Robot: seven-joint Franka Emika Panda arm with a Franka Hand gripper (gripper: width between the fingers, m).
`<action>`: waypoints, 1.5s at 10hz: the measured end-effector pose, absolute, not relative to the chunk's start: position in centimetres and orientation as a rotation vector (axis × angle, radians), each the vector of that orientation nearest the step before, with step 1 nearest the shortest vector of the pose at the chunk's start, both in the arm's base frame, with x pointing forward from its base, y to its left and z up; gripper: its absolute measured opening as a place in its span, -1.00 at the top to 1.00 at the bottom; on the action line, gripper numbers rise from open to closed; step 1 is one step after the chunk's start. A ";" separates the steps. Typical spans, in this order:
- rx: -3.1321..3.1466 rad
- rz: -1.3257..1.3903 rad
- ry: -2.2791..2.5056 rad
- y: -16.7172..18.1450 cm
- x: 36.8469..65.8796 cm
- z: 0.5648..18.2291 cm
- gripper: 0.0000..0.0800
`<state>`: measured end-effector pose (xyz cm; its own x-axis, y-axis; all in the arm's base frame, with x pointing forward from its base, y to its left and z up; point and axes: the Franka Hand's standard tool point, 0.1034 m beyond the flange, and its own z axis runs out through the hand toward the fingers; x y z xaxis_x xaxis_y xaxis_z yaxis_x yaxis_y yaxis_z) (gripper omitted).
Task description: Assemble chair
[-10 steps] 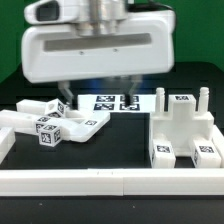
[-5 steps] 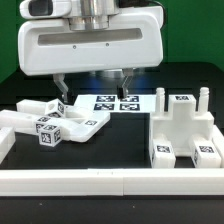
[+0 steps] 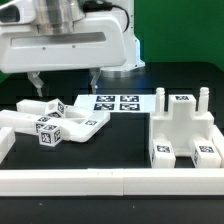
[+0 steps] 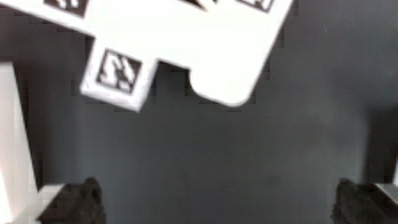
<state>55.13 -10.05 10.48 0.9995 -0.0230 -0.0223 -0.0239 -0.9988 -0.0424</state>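
Note:
Several white tagged chair pieces lie on the black table. A pile of loose pieces (image 3: 55, 122) with a flat panel (image 3: 88, 122) sits at the exterior view's left. A larger blocky piece (image 3: 185, 130) with two upright pegs stands at the right. My gripper (image 3: 64, 84) hangs open and empty above the table, over the pile's back edge, touching nothing. In the wrist view a tagged white panel (image 4: 169, 50) lies below, and the two dark fingertips (image 4: 75, 200) stand wide apart over bare black table.
The marker board (image 3: 117, 102) lies flat at the back middle. A long white rail (image 3: 110, 180) runs along the front, and another white rail (image 3: 8, 140) borders the exterior view's left side.
My gripper has moved toward the exterior view's left, from above the marker board to above the pile of loose pieces. The pieces have not moved.

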 end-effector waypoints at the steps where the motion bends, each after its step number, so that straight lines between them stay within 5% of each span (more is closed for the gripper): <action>1: -3.097 0.040 0.027 -10.1 54.9 10.2 -0.62; 3: -3.095 0.047 0.036 -10.3 54.7 10.0 -0.62; 7: -3.059 0.194 0.172 -12.9 47.8 5.9 -0.62; 15: -2.996 0.318 0.314 -13.9 44.4 3.3 -0.62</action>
<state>44.37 -13.95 3.27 0.9566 -0.1926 -0.2188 -0.2162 -0.9723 -0.0892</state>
